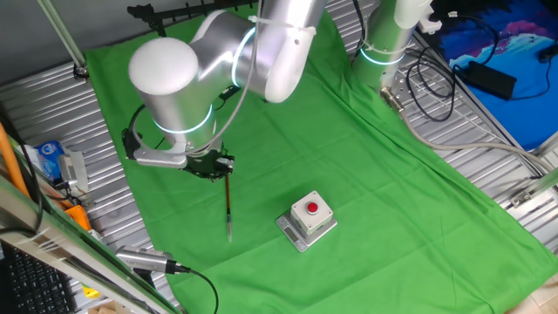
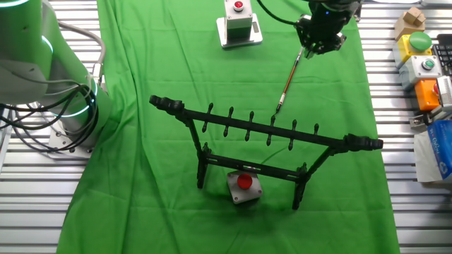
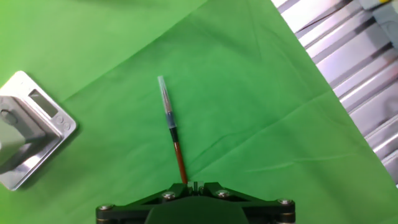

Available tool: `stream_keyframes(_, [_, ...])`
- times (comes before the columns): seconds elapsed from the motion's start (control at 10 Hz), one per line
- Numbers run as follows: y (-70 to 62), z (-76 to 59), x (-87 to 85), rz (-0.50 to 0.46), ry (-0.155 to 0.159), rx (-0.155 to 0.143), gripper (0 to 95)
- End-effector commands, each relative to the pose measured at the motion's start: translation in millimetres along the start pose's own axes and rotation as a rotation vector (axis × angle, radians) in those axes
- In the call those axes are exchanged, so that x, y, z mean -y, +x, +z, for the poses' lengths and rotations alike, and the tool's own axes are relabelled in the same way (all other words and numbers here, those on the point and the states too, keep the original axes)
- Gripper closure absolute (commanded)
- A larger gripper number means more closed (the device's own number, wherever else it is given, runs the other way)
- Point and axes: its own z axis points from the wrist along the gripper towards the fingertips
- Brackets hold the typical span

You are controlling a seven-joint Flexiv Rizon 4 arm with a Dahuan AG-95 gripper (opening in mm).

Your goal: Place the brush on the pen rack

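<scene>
My gripper (image 1: 218,167) (image 2: 320,44) (image 3: 196,185) is shut above the reddish-brown end of the brush (image 1: 228,205) (image 2: 288,83) (image 3: 171,127). The thin shaft lies on the green cloth, clear of the jaws, its black section and pale grey tip pointing away from them. The black pen rack (image 2: 247,127) stands upright mid-cloth, apart from the brush, its notched top bar empty. In one fixed view only one end of the rack (image 1: 148,12) shows, at the top behind the arm.
A grey box with a red button (image 1: 308,218) (image 2: 239,25) (image 3: 25,130) sits next to the brush. Another such box (image 2: 244,187) lies under the rack. A silver cylinder with a black cable (image 1: 144,259) lies at the cloth's edge. Ribbed metal table surrounds the green cloth (image 1: 366,174).
</scene>
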Motion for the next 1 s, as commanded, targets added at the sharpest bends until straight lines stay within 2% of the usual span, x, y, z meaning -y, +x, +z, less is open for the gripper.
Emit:
stream_keyframes(0.1, [-9.2, 8.2, 0.9, -0.059, -0.002, 0.001, 76.0])
stream_keyframes(0.2, [-10.1, 11.5, -0.9, -0.06, 0.0, 0.01, 57.0])
stream_keyframes(0.5, [-5.1, 19.9, -9.5, -0.061, 0.008, 0.004, 57.0])
stream_keyframes(0.7, [-0.1, 33.4, -19.1, -0.058, 0.005, 0.01, 57.0])
stream_keyframes(0.8, [0.0, 37.8, -21.1, -0.055, 0.006, 0.008, 76.0])
stream_keyframes(1.0, [-2.1, 46.5, -20.4, -0.057, 0.011, 0.003, 76.0])
